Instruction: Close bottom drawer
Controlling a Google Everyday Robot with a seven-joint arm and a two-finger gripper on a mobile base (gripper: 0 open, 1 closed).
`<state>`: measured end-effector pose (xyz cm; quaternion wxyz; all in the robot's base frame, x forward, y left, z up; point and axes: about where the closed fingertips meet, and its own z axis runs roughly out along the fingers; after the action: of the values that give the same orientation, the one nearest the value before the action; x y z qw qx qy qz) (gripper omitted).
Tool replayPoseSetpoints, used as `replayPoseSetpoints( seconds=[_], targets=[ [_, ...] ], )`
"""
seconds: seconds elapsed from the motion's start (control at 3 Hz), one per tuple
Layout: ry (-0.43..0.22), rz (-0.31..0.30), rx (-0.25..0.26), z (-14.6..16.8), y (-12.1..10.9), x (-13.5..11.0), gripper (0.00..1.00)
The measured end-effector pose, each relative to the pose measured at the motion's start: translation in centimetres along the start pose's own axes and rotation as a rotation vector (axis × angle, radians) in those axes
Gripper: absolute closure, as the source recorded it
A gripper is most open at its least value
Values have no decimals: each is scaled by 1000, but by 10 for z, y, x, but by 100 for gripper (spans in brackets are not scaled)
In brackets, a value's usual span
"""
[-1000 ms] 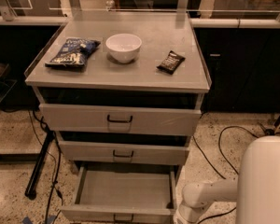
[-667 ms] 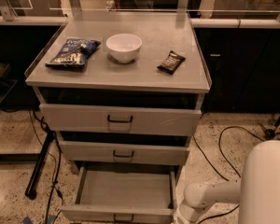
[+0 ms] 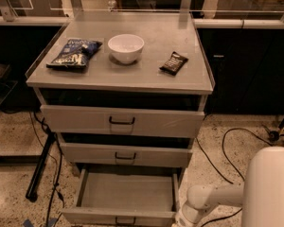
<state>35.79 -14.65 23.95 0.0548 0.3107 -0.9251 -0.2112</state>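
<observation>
The grey metal cabinet (image 3: 118, 82) stands in the middle of the camera view. Its bottom drawer (image 3: 125, 193) is pulled far out, showing a shallow, bare grey tray; its short front panel with a small dark loop handle (image 3: 125, 220) sits at the frame's lower edge. The middle drawer front (image 3: 125, 154) and the top drawer front (image 3: 120, 121) stand slightly out. My white arm (image 3: 213, 197) reaches in from the lower right, its end just right of the open drawer's front corner. The gripper itself is below the frame edge.
On the cabinet top lie a dark blue snack bag (image 3: 75, 53), a white bowl (image 3: 126, 48) and a dark snack bar (image 3: 173, 63). Black cables (image 3: 227, 145) run over the speckled floor on the right. A black stand leg (image 3: 40, 167) slants at the left.
The arm has shifted slightly at the lower right; the drawer stays open in the same place.
</observation>
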Motion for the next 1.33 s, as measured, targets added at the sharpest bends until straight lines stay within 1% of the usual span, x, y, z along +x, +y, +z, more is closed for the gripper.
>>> replayPoseSetpoints(
  seconds=[0.33,0.67,1.0,1.33],
  targets=[
    [22,15,-22,19,-2,2,100],
    [4,40,-21,32,-12,-7,100],
    [-35,61,-10,35,-24,-22,100],
    [-59,89,-2,41,-34,-34,100]
  ],
)
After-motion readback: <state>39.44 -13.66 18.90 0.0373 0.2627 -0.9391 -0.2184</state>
